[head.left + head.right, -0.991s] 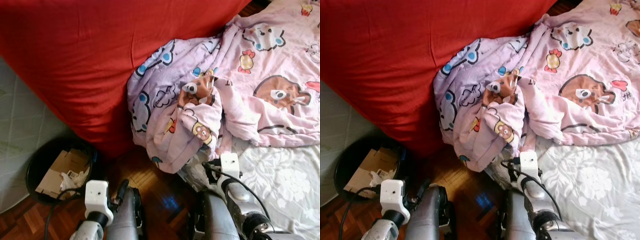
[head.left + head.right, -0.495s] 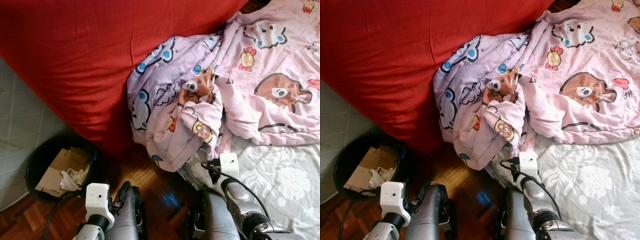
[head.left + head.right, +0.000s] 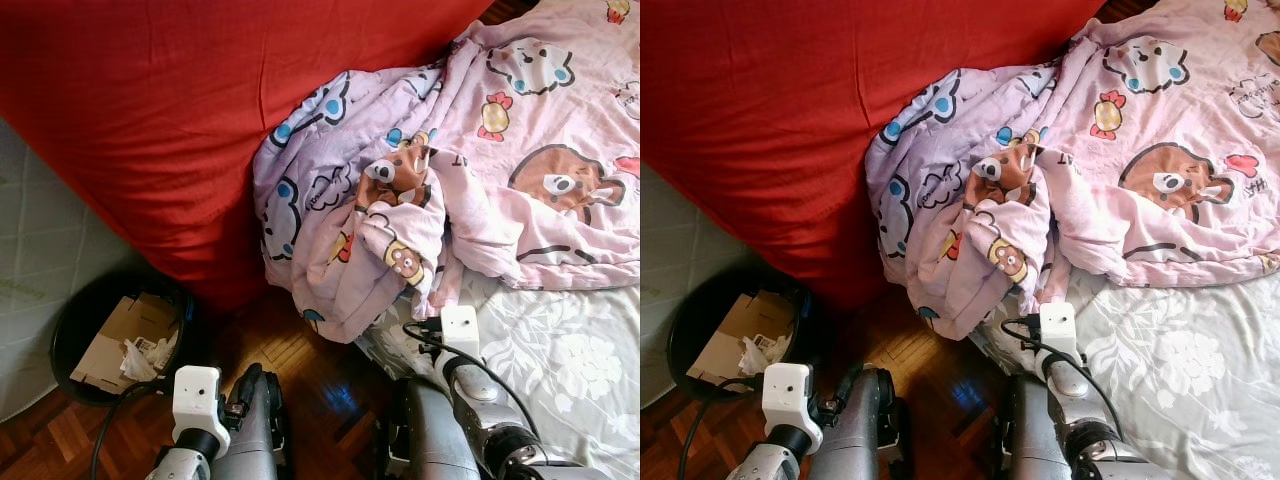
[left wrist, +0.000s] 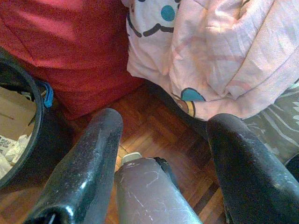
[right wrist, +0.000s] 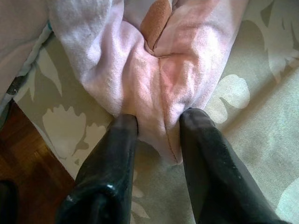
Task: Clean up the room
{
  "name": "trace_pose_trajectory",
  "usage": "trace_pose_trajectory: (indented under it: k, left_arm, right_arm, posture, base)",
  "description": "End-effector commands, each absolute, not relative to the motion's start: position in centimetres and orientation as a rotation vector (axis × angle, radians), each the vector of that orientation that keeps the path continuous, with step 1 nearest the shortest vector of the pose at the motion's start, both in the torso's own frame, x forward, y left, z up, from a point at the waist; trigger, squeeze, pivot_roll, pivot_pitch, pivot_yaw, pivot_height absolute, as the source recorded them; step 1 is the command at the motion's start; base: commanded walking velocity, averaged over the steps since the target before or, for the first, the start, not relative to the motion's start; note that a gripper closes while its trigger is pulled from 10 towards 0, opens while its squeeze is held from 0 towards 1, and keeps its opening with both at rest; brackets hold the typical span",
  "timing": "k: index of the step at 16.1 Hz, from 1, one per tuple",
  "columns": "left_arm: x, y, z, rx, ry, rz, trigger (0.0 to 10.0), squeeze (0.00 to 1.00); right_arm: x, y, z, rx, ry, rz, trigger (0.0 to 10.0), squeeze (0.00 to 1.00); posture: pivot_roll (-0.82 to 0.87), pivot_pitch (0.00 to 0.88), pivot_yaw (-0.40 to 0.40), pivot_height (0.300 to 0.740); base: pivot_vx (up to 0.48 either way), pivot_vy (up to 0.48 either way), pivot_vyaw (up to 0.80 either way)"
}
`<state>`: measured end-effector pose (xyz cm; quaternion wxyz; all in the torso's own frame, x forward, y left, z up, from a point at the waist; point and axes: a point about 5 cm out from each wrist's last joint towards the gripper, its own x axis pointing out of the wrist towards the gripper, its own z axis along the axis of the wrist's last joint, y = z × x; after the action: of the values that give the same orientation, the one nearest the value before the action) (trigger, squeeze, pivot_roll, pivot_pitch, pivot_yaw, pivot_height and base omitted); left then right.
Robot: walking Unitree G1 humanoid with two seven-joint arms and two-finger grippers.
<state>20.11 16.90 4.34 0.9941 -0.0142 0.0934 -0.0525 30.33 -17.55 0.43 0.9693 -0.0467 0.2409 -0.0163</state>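
Note:
A crumpled pink blanket [image 3: 480, 170] with cartoon bears lies on the bed, and one corner hangs over the edge toward the floor. My right gripper [image 5: 160, 119] is at the bed's edge under that hanging part. Its two black fingers [image 5: 196, 135] pinch a fold of the pink blanket [image 5: 154, 79] between them. The right wrist [image 3: 460, 330] sits just below the blanket's tip. My left gripper [image 4: 166, 121] is open and holds nothing. It hangs low over the wooden floor [image 4: 154, 116], beside my own leg.
A black bin [image 3: 70, 325] holding cardboard and crumpled paper stands on the floor at the left. A large red cover [image 3: 180, 120] fills the back. A white floral sheet [image 3: 570, 370] covers the bed at the right. A pale quilted surface [image 3: 30, 250] lies at the far left.
The view has shifted slightly. The right gripper stays at the blanket's hanging fold, and the left arm has barely moved.

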Motion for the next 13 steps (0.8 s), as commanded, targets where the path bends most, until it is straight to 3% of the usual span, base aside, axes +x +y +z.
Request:
trace_pose_trajectory:
  k: [1, 9, 13]
  left_arm:
    - [19.3, 17.0, 3.5, -0.033, 0.233, -0.098, 10.0, 0.0]
    - [19.9, 16.5, 3.1, -0.041, 0.24, -0.103, 10.0, 0.0]
    - [21.9, 16.2, 2.5, -0.049, 0.242, -0.103, 10.0, 0.0]
  right_arm:
    - [29.4, -17.3, -0.6, -0.088, 0.529, -0.03, 0.0, 0.0]
    - [29.4, -17.0, -0.6, -0.088, 0.523, -0.038, 0.0, 0.0]
    - [29.6, -16.8, -0.3, -0.058, 0.497, -0.061, 0.0, 0.0]
  posture:
    - [0.12, 0.379, 0.047, 0.633]
    - [0.11, 0.368, 0.04, 0.633]
    - [0.08, 0.299, 0.028, 0.633]
  base:
    - [0.0, 0.0, 0.0]
    - [0.0, 0.0, 0.0]
    - [0.0, 0.0, 0.0]
